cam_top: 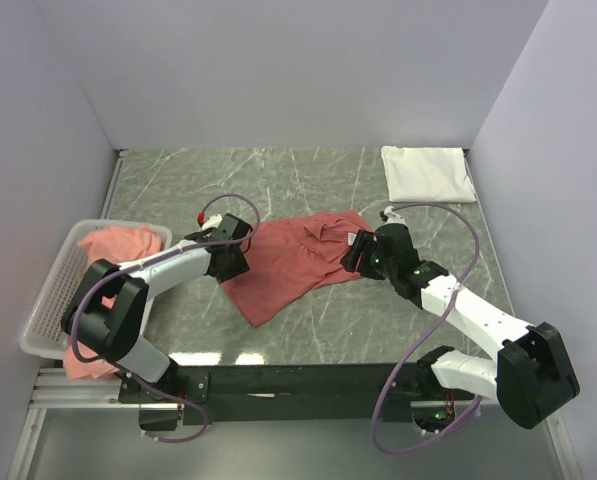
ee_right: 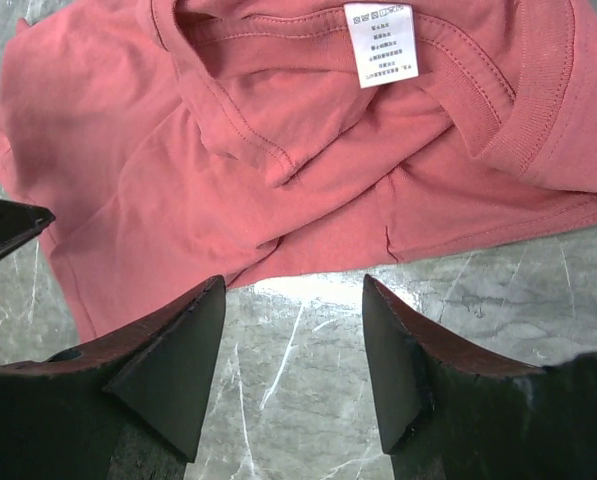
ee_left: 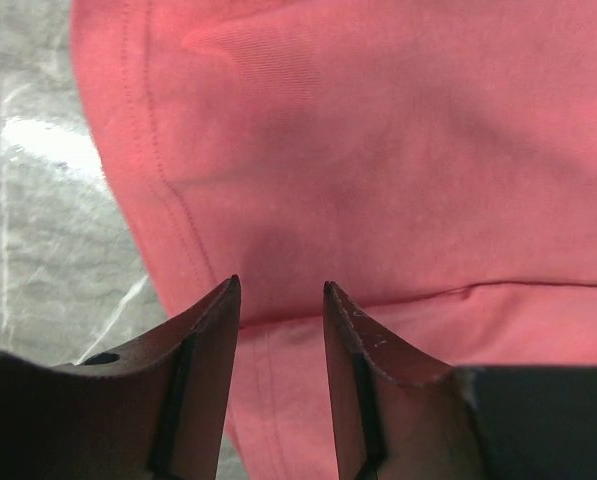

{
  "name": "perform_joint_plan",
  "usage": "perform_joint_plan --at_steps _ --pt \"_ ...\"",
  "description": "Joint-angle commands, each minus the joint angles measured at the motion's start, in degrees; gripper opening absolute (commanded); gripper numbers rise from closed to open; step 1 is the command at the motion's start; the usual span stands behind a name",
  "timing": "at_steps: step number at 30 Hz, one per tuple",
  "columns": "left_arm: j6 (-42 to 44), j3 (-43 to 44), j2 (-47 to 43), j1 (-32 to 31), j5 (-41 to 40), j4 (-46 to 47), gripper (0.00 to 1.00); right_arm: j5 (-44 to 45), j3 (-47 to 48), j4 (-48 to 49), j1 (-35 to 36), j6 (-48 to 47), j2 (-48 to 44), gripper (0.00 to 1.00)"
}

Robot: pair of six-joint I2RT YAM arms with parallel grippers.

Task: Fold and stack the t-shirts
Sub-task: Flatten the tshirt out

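Observation:
A salmon t-shirt (cam_top: 293, 265) lies crumpled and partly spread on the marble table's middle. Its white neck label (ee_right: 380, 42) faces up by the collar. My left gripper (cam_top: 240, 246) hangs over the shirt's left edge; in the left wrist view the gripper (ee_left: 278, 286) is open, with flat cloth and a hem seam (ee_left: 168, 190) showing below the gap. My right gripper (cam_top: 356, 250) is at the shirt's right side. The right wrist view shows this gripper (ee_right: 293, 280) open over bare table, just short of the shirt's edge (ee_right: 308, 270). A folded white t-shirt (cam_top: 428, 172) lies at the back right.
A white mesh basket (cam_top: 48, 300) stands at the left table edge, holding more salmon t-shirts (cam_top: 123, 242); one (cam_top: 83, 365) hangs over its near end. Grey walls close in the table at the back and on both sides. A dark fingertip (ee_right: 8, 225) of the left gripper shows at the right wrist view's left edge.

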Motion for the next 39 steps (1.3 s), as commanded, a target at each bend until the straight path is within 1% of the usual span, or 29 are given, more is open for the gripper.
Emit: perform_joint_plan --at_steps 1,4,9,16,23,31,39 --pt "2.1 -0.7 1.2 0.2 1.5 3.2 0.44 0.4 -0.1 1.7 -0.1 0.1 -0.7 0.64" --pt "2.4 -1.7 0.8 0.1 3.7 4.7 0.44 0.4 -0.2 1.5 -0.1 0.1 -1.0 0.64" --pt "3.0 -2.7 0.1 0.1 5.2 5.0 0.44 0.4 -0.4 2.0 -0.1 0.2 -0.8 0.64" --pt "3.4 -4.3 -3.5 0.1 7.9 5.7 0.42 0.4 -0.2 2.5 -0.2 0.3 -0.2 0.63" --pt "4.4 -4.3 -4.3 0.1 8.1 4.8 0.42 0.4 0.1 2.9 -0.1 0.4 0.6 0.63" --pt "4.8 -5.3 -3.2 0.1 7.8 5.2 0.4 0.1 0.6 3.2 -0.1 0.3 1.3 0.63" --pt "6.3 -5.6 -3.5 -0.1 8.0 5.4 0.37 -0.1 2.1 2.9 -0.1 0.2 2.1 0.63"
